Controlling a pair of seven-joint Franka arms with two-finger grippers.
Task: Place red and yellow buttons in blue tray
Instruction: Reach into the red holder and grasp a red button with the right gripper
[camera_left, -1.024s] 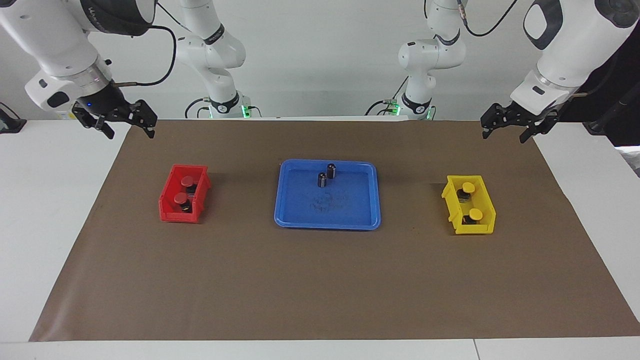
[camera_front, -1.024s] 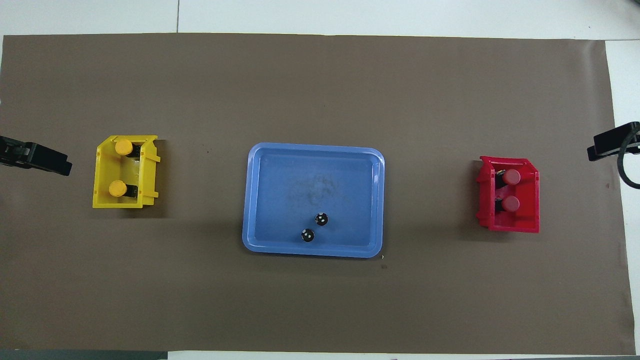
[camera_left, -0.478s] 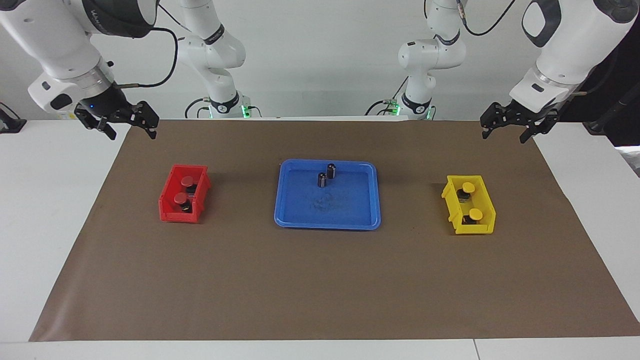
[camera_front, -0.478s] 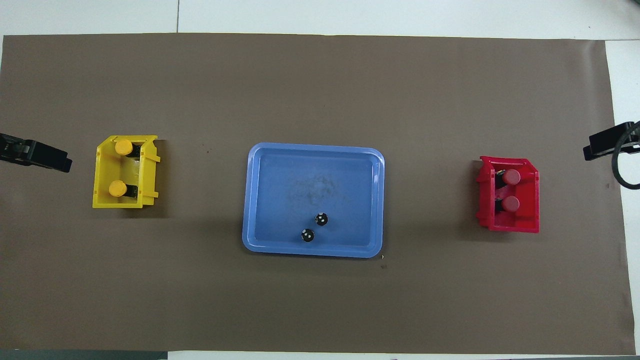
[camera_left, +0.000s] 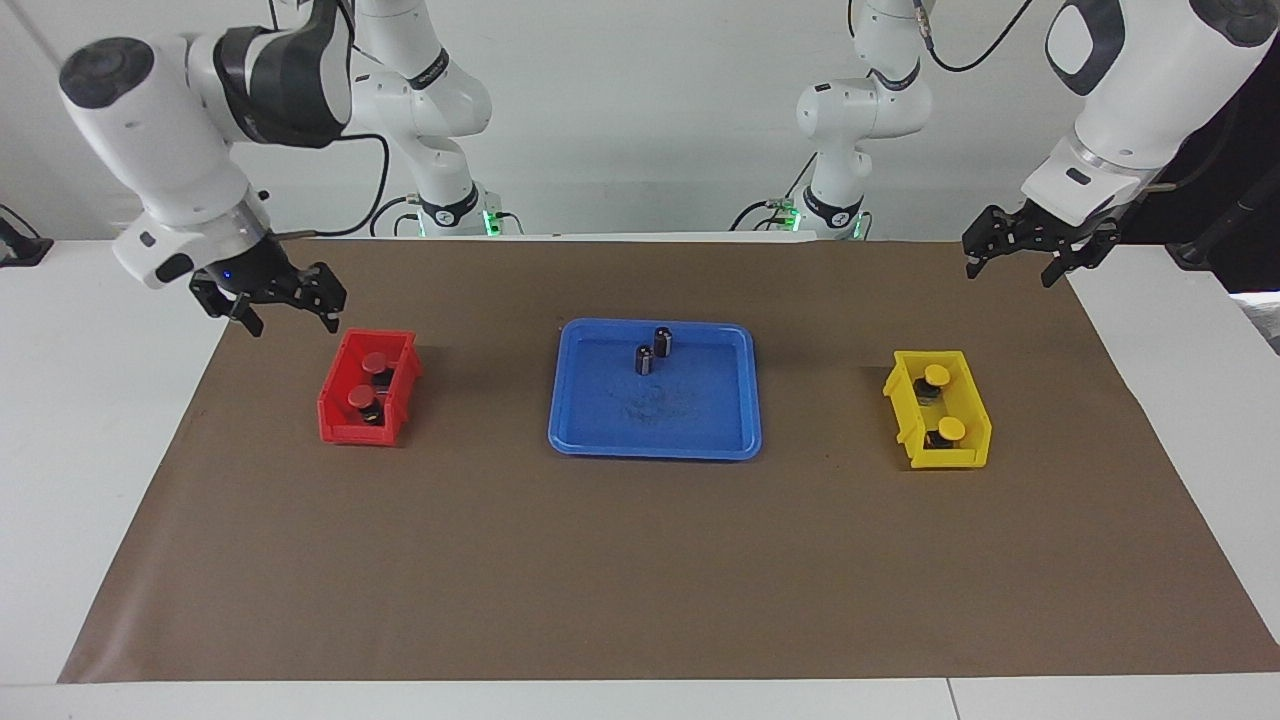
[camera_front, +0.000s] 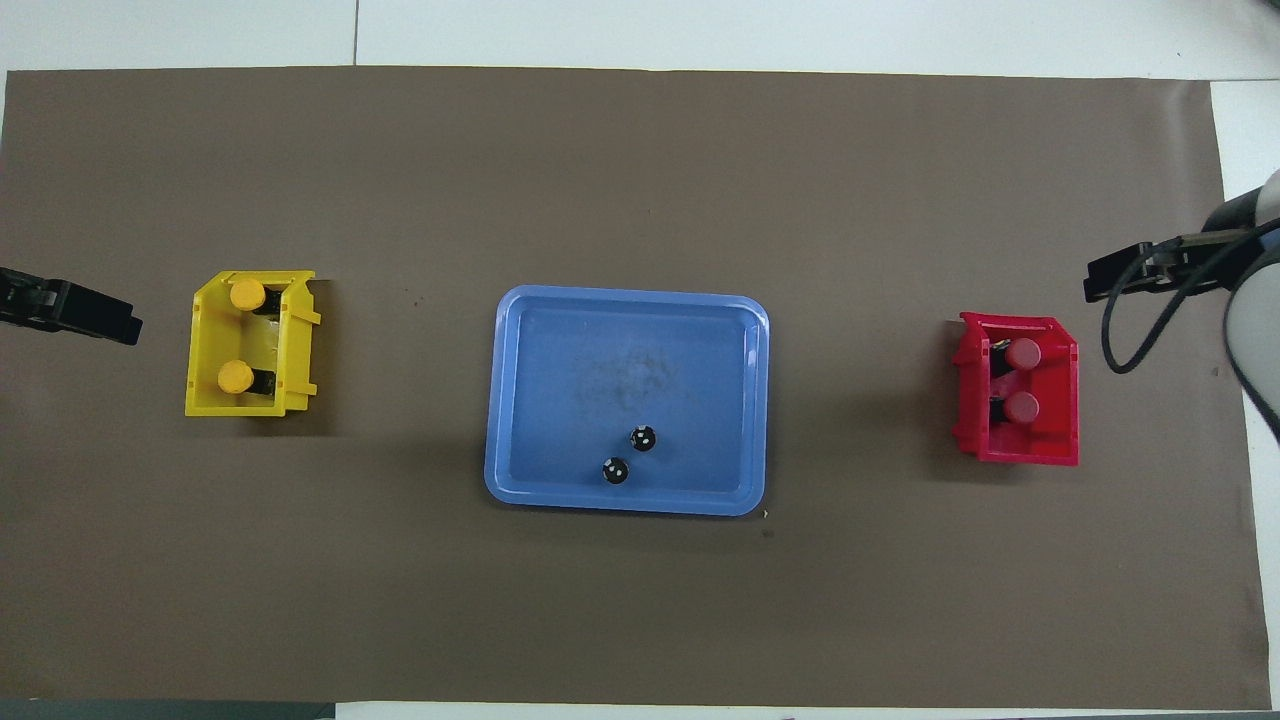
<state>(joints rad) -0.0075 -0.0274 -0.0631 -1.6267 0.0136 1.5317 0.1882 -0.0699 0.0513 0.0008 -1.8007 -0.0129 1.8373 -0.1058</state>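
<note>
Two red buttons (camera_left: 375, 362) (camera_left: 360, 398) sit in the small red bin (camera_left: 345, 430); they also show in the overhead view (camera_front: 1023, 353) (camera_front: 1021, 406). Two yellow buttons (camera_left: 936, 374) (camera_left: 950, 429) sit in the small yellow bin (camera_left: 940, 458); they also show in the overhead view (camera_front: 247, 294) (camera_front: 236, 377). The blue tray (camera_left: 690, 410) (camera_front: 560, 380) lies mid-table between the bins. My right gripper (camera_left: 288, 318) (camera_front: 1120, 280) is open and empty over the mat, close beside the red bin. My left gripper (camera_left: 1008, 268) (camera_front: 100, 322) is open and empty over the mat's edge, at the yellow bin's end.
Two small dark capless cylinders (camera_left: 663, 341) (camera_left: 644, 360) stand in the tray, in the part nearest the robots. A brown mat (camera_left: 640, 570) covers the table.
My right gripper has come down and moved in toward the red bin. The left gripper has hardly moved. The buttons, bins and tray have not moved.
</note>
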